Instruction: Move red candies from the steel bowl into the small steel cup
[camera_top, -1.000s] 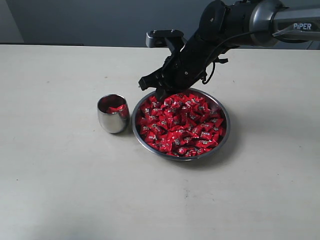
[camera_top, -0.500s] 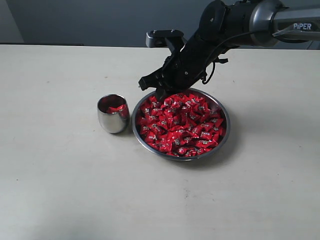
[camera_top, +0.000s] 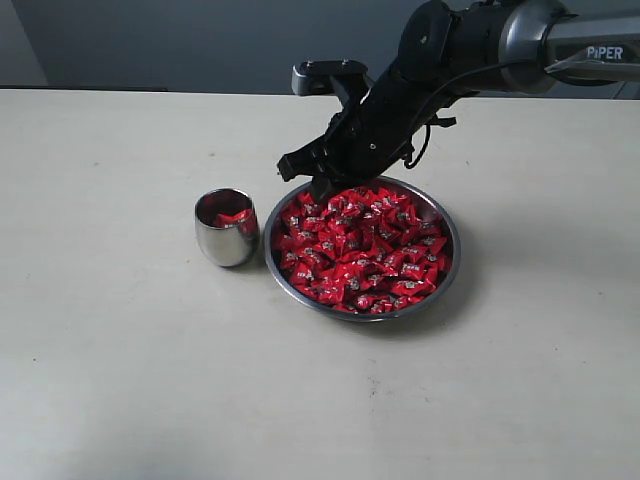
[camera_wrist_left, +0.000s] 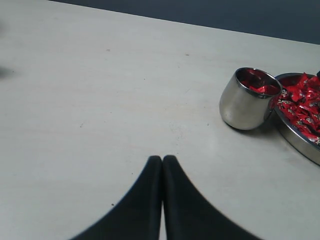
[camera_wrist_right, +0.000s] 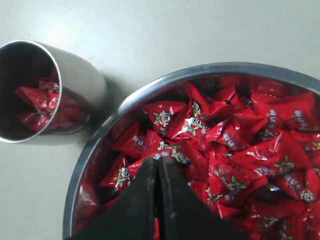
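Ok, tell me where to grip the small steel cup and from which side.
Probably pinch the small steel cup wall at its rim, left claw descending from above on the side away from the steel bowl: it stands upright, open-topped, belly rounded and slick, bowl close beside.

Pale table (camera_top: 120, 350), steel bowl (camera_top: 436, 287), cup (camera_top: 226, 245) perhaps touching

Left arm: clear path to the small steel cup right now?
Probably yes. Bare table lies between the left tool and the small steel cup. The right tool is over the steel bowl, not the cup. Left tool is shut, so it would need opening.
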